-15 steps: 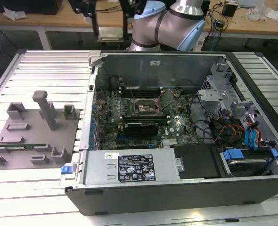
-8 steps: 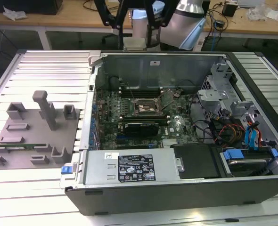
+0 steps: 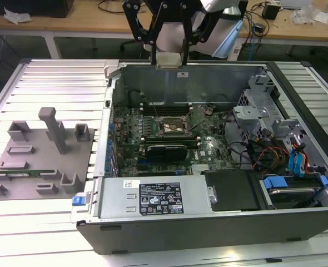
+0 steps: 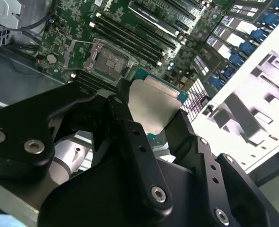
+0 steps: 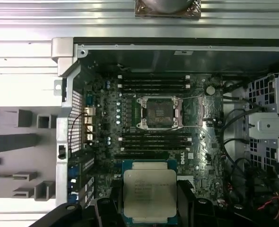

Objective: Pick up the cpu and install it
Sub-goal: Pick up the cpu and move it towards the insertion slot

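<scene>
**Step in hand:** the carry stage of the installation. Pick-up is done, seating is not.

**Claw:** In the exterior view the claw [image 3: 168,55] hangs above the far wall of the open computer case [image 3: 219,83]. It is drawn in narrow on the cpu [image 5: 150,194], gripping it by two opposite edges. In both wrist views the chip lies flat between the fingers [image 4: 130,137], metal top uppermost and clear of the board beneath.

**Target:** The socket [image 5: 158,113] sits near the middle of the motherboard [image 3: 208,147], between two banks of memory slots. Its dark centre looks unoccupied. Whether the retaining frame is swung fully clear cannot be told. In the first wrist view the cpu is well apart from the socket, offset along the board.

**Surroundings:** On the worktop [image 3: 41,222], at the exterior view's left, a grey fixture [image 3: 41,161] carries a green memory stick [image 3: 19,173] — not part of this job.

**Judgement:**
- The move ahead calls for bringing the chip squarely over the socket, with edges parallel to the frame and the orientation mark matched.
- It should then go down level, with very little force.
- A tilt or sideways offset at contact would likely damage the socket's contacts — the main risk here.
- The fingers also need room beside the frame when they let go.
</scene>
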You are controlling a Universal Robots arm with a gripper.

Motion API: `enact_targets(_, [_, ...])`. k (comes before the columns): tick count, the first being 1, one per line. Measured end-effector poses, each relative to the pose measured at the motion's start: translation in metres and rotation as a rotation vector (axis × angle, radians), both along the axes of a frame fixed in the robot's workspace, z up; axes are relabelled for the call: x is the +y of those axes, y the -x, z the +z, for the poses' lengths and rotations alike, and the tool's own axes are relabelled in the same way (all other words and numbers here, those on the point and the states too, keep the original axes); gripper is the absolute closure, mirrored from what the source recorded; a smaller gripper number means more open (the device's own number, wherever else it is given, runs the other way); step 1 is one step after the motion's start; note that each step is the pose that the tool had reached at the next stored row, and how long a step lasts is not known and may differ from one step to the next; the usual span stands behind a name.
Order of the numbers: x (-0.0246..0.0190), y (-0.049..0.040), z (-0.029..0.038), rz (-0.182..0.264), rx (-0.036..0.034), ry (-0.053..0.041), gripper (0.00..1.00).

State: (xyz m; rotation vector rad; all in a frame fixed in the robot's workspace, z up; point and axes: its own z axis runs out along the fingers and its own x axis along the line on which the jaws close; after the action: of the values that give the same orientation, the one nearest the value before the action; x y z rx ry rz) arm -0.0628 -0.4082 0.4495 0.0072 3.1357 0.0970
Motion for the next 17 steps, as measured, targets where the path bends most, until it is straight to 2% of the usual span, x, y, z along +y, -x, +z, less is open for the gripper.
enact_targets(15, [0.0145, -0.0030, -0.0343, 0.000, 0.0000, 0.0001, 0.45])
enact_targets(17, [0.0182, -0.0033, -0.0408, 0.000, 0.0000, 0.0001, 0.45])
